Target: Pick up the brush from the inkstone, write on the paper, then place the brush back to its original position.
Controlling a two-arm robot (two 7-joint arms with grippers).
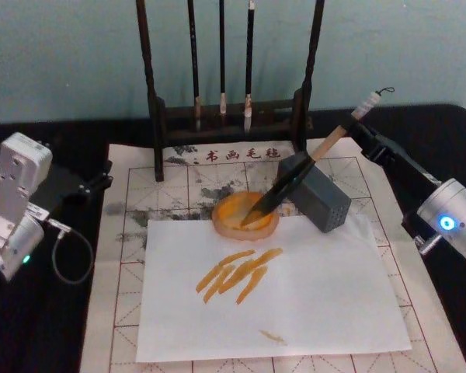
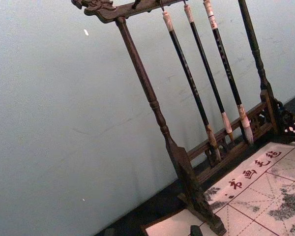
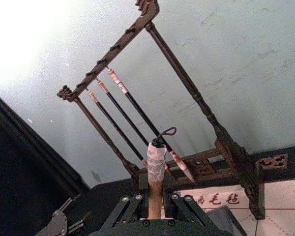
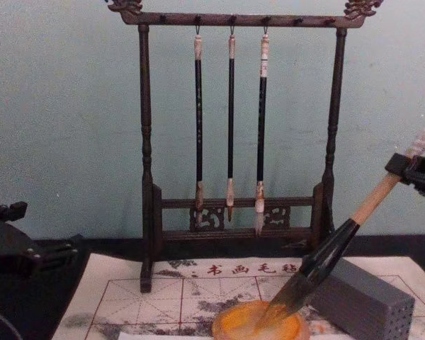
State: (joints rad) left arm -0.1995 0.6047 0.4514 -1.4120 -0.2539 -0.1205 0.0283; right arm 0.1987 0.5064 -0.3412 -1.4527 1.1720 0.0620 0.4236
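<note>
The brush (image 1: 293,179) slants down from the upper right, its dark bristle tip resting in the orange inkstone (image 1: 222,218). My right gripper (image 1: 357,126) is shut on the tan handle just below the whitish end cap; the right wrist view shows the brush (image 3: 156,169) clamped in that gripper (image 3: 155,210). From the chest, the brush (image 4: 333,253) leans from the right gripper (image 4: 413,174) into the inkstone (image 4: 234,324). The red-gridded paper (image 1: 179,192) lies under the inkstone, with a plain white sheet (image 1: 326,299) bearing orange strokes on top. My left gripper (image 1: 97,183) is parked at the left, off the paper.
A grey block with dotted holes (image 1: 324,200) stands right beside the inkstone, under the brush's shaft. A dark wooden rack (image 1: 157,116) with three thin hanging brushes (image 1: 222,54) stands at the back edge of the paper. Black cloth covers the table on both sides.
</note>
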